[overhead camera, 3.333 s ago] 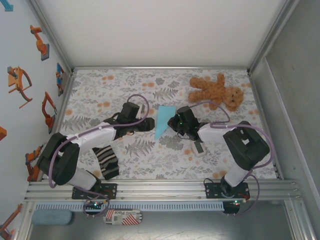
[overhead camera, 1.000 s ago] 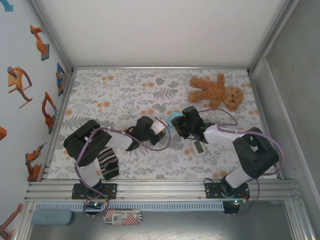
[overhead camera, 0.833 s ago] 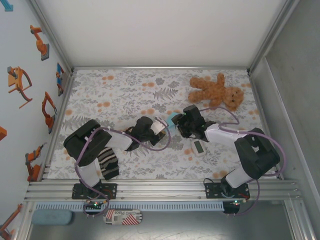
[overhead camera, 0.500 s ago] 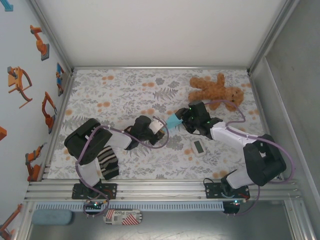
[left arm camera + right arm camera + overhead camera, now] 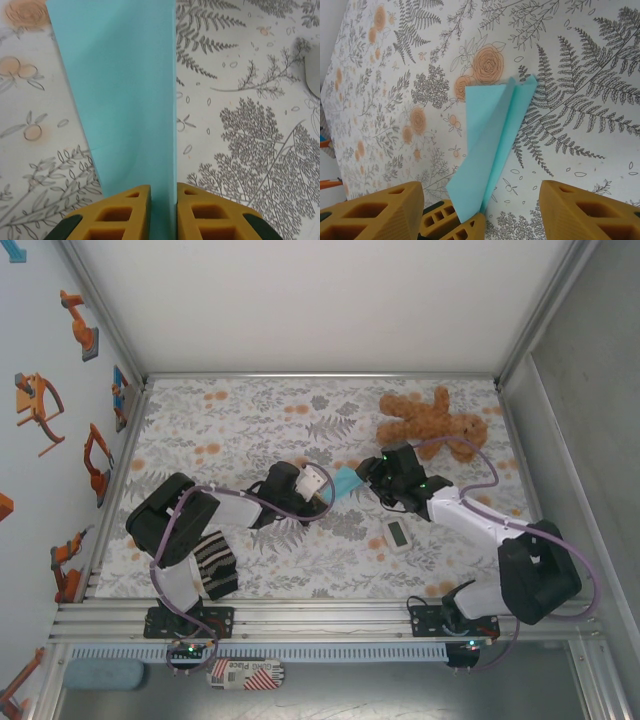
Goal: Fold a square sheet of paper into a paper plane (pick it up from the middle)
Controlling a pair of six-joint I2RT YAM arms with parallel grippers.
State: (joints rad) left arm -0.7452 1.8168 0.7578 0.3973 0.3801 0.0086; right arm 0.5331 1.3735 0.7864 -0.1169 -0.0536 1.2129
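Bright, even light; sharp pictures.
From above, the flowered counter [image 5: 230, 420] was lit evenly from overhead, and the arms [image 5: 225, 512] threw only soft, faint shadows beside them. Both wrist views were crisp across the counter's print. The blue paper [image 5: 125, 100] showed gentle shading, with one folded face darker than the other and a thin, soft shadow along its edge on the counter.

Brown teddy bear [image 5: 432, 424], striped cloth [image 5: 213, 564] and white gadget [image 5: 397, 535] lie well apart.

White-and-black arms [image 5: 462, 515] carry purple cables [image 5: 478, 502] and orange, hollow-celled fingers [image 5: 125, 215].
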